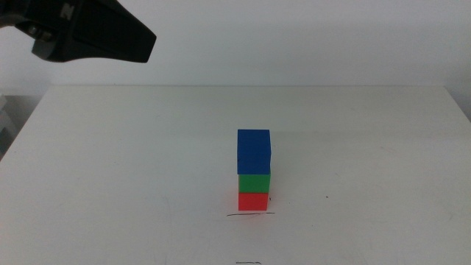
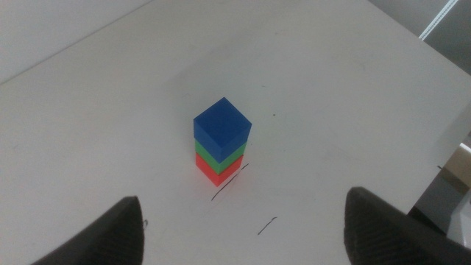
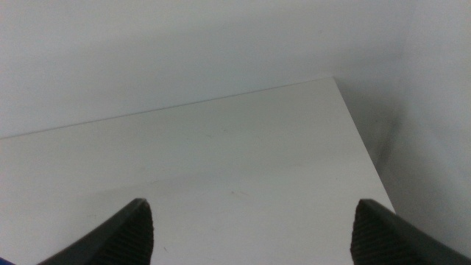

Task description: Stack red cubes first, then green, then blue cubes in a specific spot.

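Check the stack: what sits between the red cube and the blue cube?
The green cube sits between the red cube and blue cube, touching both; the middle view shows it.

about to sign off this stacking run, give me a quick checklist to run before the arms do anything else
1. Stack order: red cube at the bottom, green cube on it, blue cube on top: ok.
2. Stack placement: it stands just behind the longer black line, with the fainter mark nearer the camera: ok.
3. Alignment: the blue cube sits slightly twisted on the green one but is fully supported: ok.
4. Left end effector: open, empty, raised away from the stack: ok.
5. Right end effector: open, empty, facing bare table: ok.
6. Right arm's distance from the stack: cannot tell.
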Motion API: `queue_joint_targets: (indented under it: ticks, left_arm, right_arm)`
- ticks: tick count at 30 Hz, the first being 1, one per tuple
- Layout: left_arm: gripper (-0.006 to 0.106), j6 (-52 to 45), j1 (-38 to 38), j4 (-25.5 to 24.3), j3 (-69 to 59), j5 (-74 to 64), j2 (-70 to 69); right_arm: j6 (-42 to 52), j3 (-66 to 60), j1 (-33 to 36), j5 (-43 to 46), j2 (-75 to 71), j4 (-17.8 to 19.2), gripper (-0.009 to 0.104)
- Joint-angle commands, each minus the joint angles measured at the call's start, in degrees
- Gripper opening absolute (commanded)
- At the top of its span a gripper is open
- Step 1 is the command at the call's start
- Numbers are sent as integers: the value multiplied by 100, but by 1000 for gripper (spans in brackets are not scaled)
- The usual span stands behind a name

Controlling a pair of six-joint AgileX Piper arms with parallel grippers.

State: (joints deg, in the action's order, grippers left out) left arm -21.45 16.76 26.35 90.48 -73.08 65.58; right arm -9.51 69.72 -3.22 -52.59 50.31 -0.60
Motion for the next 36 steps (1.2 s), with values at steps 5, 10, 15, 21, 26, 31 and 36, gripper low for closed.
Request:
queue_joint_targets:
  ticks: [5, 10, 15, 21, 26, 31, 36]
  left_arm:
    - [92, 915, -163, -1391, -121, 1778, -313]
    - [92, 2075, -503, -3204, -1018, 3989, -786]
    - [92, 2185, -1090, -2860, -1809, 4721, -1141]
    - [92, 2108, -1229, -2758, -2099, 4755, -1267]
    - [92, 2108, -1217, -2749, -2099, 4744, -1250]
    - [92, 2108, -1217, -2769, -2237, 4754, -1256]
    - [92, 2108, -1217, -2557, -2700, 4807, -1501]
  right_arm:
    - [72, 129, -52, 425, -36, 60, 78]
    - [72, 129, -52, 425, -36, 133, 78]
    - [72, 129, -52, 425, -36, 139, 78]
    - [72, 129, -52, 425, -36, 139, 78]
    - [72, 129, -52, 425, -36, 161, 78]
    - [72, 129, -52, 425, -36, 158, 78]
    - [72, -147, -52, 499, -188, 152, 78]
